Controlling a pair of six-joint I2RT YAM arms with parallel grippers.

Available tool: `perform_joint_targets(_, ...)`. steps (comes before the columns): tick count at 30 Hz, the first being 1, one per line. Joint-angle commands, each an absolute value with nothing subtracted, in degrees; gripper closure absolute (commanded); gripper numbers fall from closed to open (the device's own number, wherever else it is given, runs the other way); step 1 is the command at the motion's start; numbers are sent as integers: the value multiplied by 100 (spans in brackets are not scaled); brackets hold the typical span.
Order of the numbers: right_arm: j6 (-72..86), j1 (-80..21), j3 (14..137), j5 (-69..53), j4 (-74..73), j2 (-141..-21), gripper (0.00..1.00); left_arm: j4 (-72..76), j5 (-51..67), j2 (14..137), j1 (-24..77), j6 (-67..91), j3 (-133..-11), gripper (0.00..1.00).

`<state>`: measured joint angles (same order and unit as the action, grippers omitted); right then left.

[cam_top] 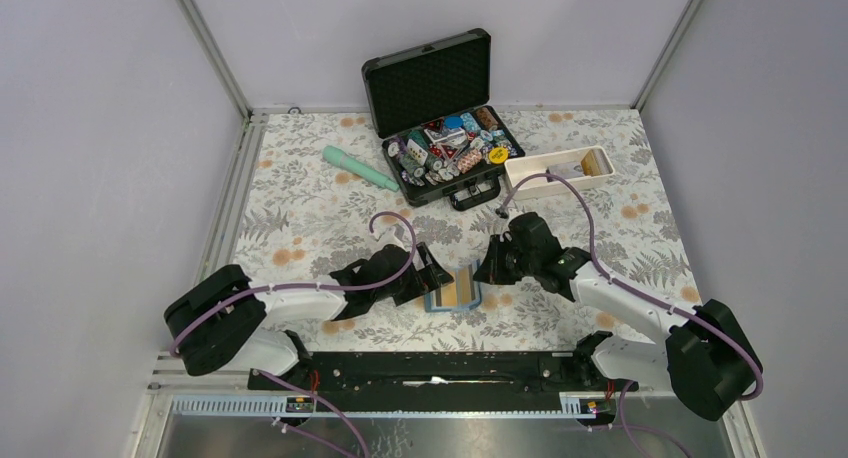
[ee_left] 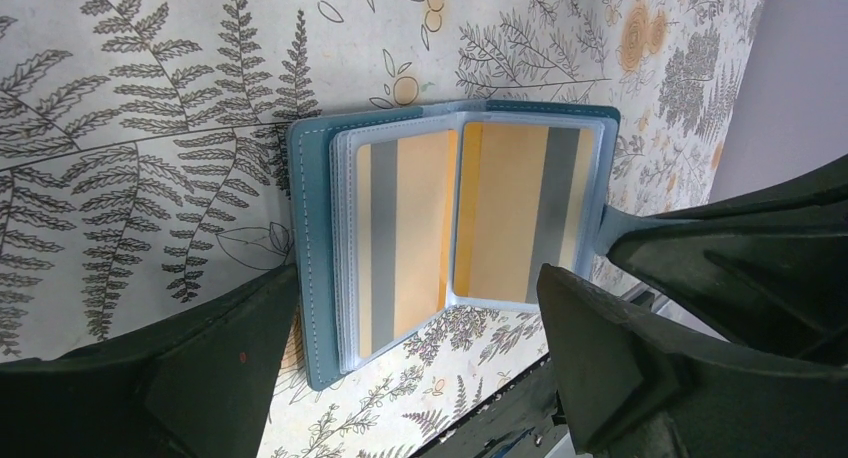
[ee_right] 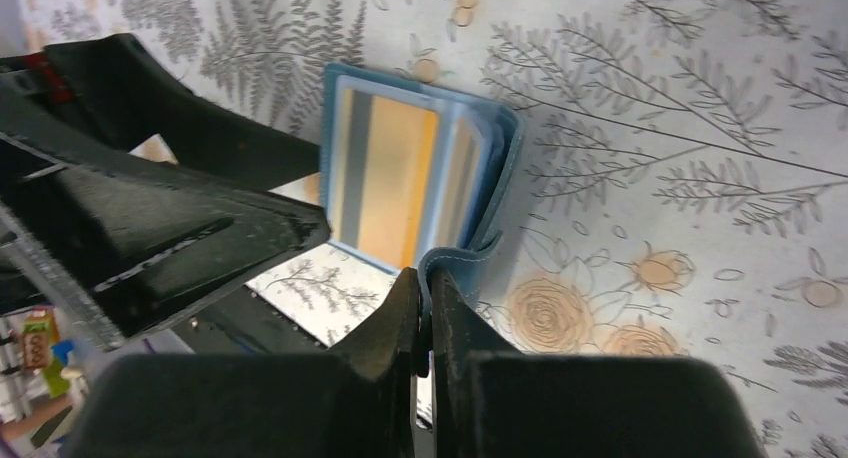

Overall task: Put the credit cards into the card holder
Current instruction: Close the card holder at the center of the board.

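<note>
The card holder is laid open on the floral table, near its front edge and between the two grippers. Its teal cover is turned down and its clear sleeves are turned up. Two orange-gold credit cards, each with a grey stripe, are seen inside the sleeves, one on either side of the fold. Further sleeves are stacked beneath them, but what they contain cannot be made out. A narrow teal tab at the holder's right edge is pinched between the closed fingers of the right gripper, so the holder is grasped there by that arm. The left gripper is spread wide, with one finger at the holder's left edge and the other short of the right-hand card. Nothing is gripped by it, and whether its fingers touch the cover cannot be told. Well behind the holder, toward the far side of the table, an open black case is stood with its foam-lined lid raised. Its tray is filled with colourful poker chips and other small items. A mint-green cylinder is lying just to the left of the case, and a long white tray is placed to its right.
</note>
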<state>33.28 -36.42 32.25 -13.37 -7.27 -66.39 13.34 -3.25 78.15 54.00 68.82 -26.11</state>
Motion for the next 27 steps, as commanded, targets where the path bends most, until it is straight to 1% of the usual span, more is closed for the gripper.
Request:
perform_joint_targets(1,3504,-3711,3364,-2102,-319,-6622,100,1727,-115,7943,5405,6816,-2671,6)
perform_joint_targets(8,3651,-3735,3307,-2309,-58,-6701,100,2108,-53,7942,5410,6820,-2693,6)
perform_joint_targets(17,3836,-3747,3015,-2318,637,-6964,100,2640,109,7930,5410,6826,-2705,6)
perform_joint_targets(27,4003,-3842,3017,-2373,1254,-7533,100,2597,27,7787,5384,6926,-2449,3)
